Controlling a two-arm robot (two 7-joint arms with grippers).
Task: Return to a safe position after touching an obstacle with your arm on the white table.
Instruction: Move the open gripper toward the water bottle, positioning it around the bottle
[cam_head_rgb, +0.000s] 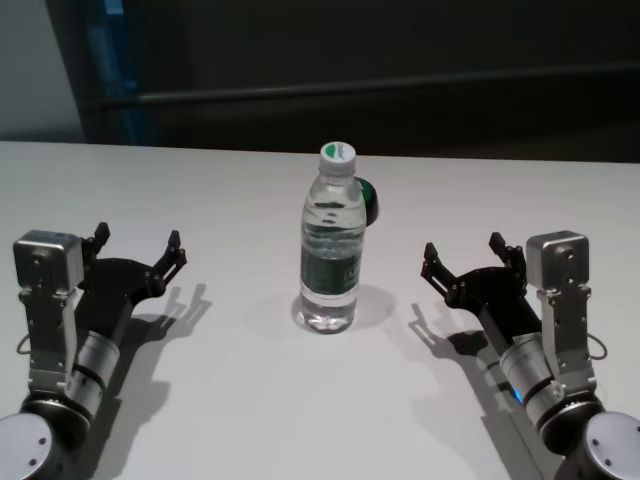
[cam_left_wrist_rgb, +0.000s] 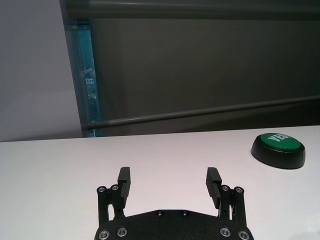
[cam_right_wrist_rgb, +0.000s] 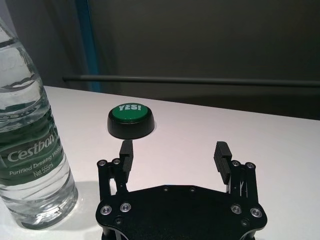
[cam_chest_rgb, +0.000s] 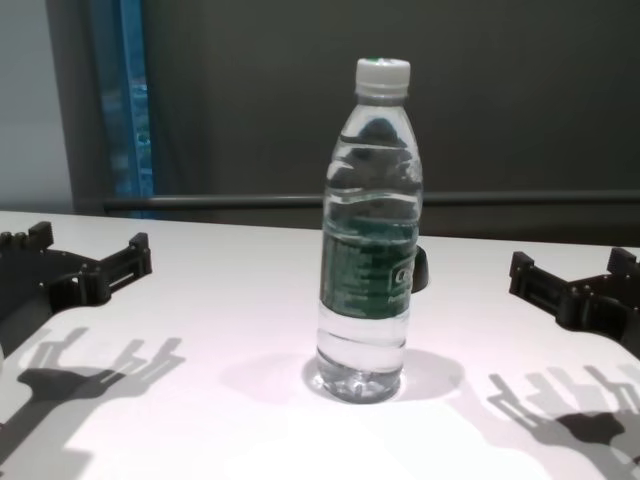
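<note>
The clear water bottle (cam_head_rgb: 331, 245) with a white cap and dark green label stands upright in the middle of the white table (cam_head_rgb: 230, 400). It also shows in the chest view (cam_chest_rgb: 368, 230) and in the right wrist view (cam_right_wrist_rgb: 27, 145). My left gripper (cam_head_rgb: 138, 250) is open and empty, low over the table to the bottle's left, well apart from it. My right gripper (cam_head_rgb: 467, 258) is open and empty to the bottle's right, also apart from it. Both show in their wrist views, left (cam_left_wrist_rgb: 169, 185) and right (cam_right_wrist_rgb: 173, 157).
A low round green button (cam_right_wrist_rgb: 131, 120) on a black base sits just behind the bottle, partly hidden by it in the head view (cam_head_rgb: 368, 203); it also shows in the left wrist view (cam_left_wrist_rgb: 278, 149). The table's far edge (cam_head_rgb: 150, 145) meets a dark wall.
</note>
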